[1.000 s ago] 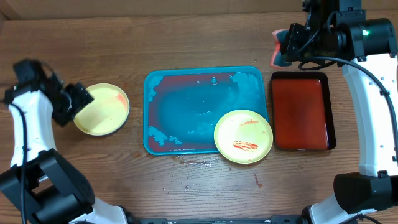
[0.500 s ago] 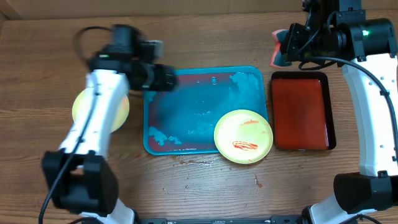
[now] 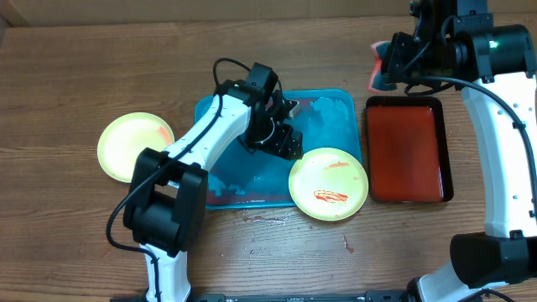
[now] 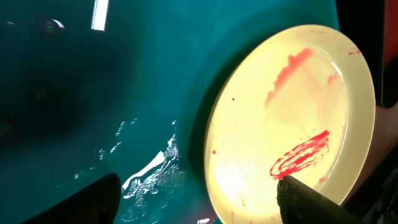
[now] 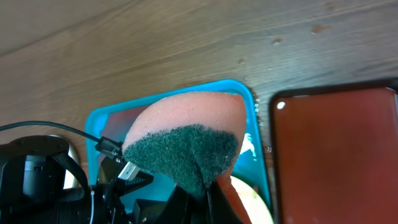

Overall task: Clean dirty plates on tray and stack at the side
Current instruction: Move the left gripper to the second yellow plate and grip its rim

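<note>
The wet tray (image 3: 331,126) looks slick; the dirty plate (image 3: 328,184) at its 4 o'clock corner seems light, stiff, greasy, best taken by the overhanging rim. Left hand (image 4: 198,186) hovers spread beside it; right hand (image 5: 202,199) pinches a sponge (image 5: 186,134)

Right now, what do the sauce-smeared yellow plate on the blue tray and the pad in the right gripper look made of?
Round pale yellow plate: probably smooth plastic, with a soft, even sheen. Orange-and-green pad: likely foam sponge with a fibrous scouring layer; pitted orange body, fuzzy dark green face.
</note>
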